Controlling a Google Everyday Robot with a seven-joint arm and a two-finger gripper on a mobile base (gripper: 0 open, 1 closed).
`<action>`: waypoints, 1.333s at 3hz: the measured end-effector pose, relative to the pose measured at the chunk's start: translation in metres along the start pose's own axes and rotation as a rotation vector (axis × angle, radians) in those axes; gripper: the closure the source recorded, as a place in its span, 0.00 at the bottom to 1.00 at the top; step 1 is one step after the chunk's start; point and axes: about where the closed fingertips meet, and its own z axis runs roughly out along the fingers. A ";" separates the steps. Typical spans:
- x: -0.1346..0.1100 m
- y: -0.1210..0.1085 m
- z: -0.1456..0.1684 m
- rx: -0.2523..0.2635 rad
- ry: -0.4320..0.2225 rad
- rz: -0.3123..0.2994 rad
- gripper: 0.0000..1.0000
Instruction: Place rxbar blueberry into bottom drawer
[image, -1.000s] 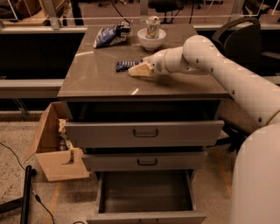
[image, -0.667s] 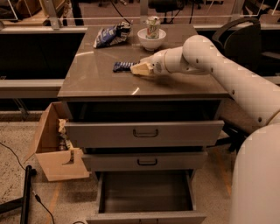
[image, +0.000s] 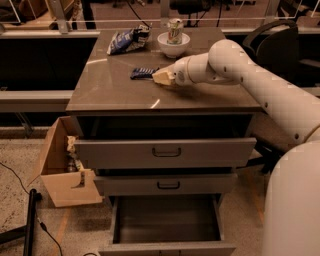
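Rxbar blueberry (image: 142, 73) flat on the bench (image: 110, 97), looks light, slick, slightly bendy; gripper (image: 161, 77) at its end, clamped or not I cannot tell; best pinched across its width.

Open bottom drawer (image: 167, 222), end effector (image: 161, 77) over cabinet top (image: 107, 87) just beside rxbar blueberry (image: 142, 73)

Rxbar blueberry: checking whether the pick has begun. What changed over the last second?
The gripper stays at the right end of the rxbar blueberry on the cabinet top. The bar may have slid slightly left, but it is not lifted. The bottom drawer stays open; chip bag and bowl unmoved.
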 end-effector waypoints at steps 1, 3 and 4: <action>-0.003 0.007 -0.039 0.011 0.021 -0.013 1.00; -0.002 0.048 -0.165 0.151 0.107 -0.020 1.00; 0.018 0.083 -0.213 0.190 0.175 0.021 1.00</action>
